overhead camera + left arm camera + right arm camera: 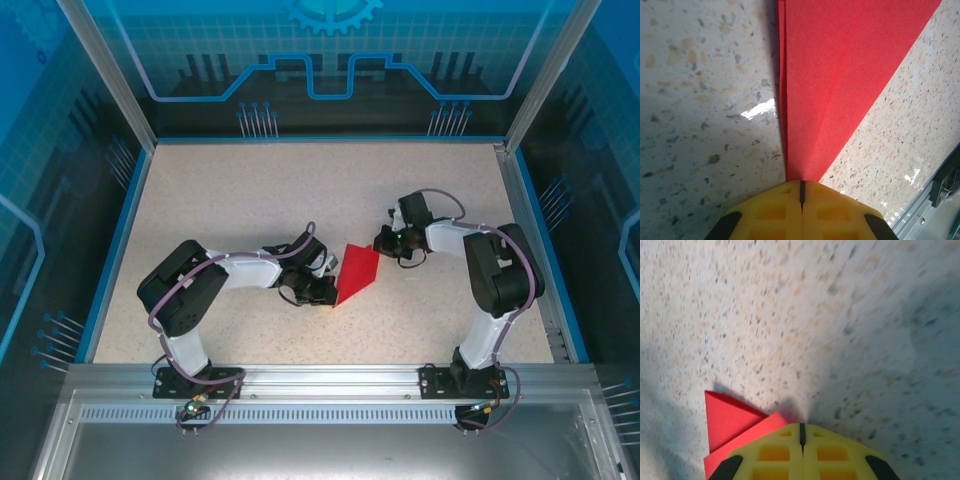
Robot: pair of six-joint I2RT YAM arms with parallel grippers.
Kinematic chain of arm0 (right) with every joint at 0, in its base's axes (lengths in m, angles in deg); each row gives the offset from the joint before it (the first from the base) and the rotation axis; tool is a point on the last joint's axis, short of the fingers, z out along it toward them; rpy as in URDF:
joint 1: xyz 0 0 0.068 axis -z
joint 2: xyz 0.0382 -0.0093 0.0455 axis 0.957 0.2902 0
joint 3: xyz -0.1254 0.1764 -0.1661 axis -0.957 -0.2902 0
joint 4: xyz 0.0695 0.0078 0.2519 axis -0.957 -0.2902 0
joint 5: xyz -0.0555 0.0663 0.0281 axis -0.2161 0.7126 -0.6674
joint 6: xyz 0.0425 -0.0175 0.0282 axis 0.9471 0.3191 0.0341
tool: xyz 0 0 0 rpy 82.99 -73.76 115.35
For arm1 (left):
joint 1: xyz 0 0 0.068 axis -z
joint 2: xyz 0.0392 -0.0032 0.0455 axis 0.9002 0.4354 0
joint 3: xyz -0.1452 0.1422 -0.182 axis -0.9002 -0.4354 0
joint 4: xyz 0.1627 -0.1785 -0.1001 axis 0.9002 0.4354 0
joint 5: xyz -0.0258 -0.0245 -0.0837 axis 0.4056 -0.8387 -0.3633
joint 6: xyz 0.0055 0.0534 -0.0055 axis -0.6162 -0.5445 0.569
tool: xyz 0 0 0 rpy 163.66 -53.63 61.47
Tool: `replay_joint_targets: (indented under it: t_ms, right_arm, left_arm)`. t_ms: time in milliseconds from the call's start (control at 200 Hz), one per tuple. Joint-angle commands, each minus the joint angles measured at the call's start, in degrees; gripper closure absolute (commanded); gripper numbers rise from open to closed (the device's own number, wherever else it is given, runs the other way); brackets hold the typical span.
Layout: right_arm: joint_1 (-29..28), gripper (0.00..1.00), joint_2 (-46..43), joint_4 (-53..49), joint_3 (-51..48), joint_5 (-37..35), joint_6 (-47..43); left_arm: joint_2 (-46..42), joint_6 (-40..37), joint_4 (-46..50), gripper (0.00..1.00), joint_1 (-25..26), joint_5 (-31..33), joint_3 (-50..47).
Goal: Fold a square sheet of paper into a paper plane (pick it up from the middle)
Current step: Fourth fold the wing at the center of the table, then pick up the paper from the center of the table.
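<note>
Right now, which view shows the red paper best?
The top view: the paper shows whole there, folded and tapering to a point. The left wrist view shows it close, with a layered edge and a crease, but cropped. In the right wrist view one corner of it pokes out.

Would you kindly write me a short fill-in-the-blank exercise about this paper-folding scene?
1. The folded sheet of paper is ___ in colour.
2. In the top view it lies ___ the left gripper and the right gripper.
3. The jaws of both grippers are ___.
Missing words: red; between; shut.
</note>
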Motion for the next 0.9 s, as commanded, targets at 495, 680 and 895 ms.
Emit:
replay_joint_targets:
  t_ms: [495,680,895]
  right_arm:
    - [-1.75,0.45,-22.48,-0.33,-12.37,-1.64,6.38]
    - [-5.29,0.42,-22.06,1.82,-13.54,0.76,8.61]
    - [-8.15,0.48,-16.80,4.79,-12.44,1.48,13.16]
  left_arm:
    - [-8.63,1.54,10.79,0.52,0.66,11.07,9.94]
    - [-11.29,4.79,10.46,0.37,-2.17,20.85,8.10]
    - [-14.85,8.13,7.13,0.15,-6.23,24.79,2.87]
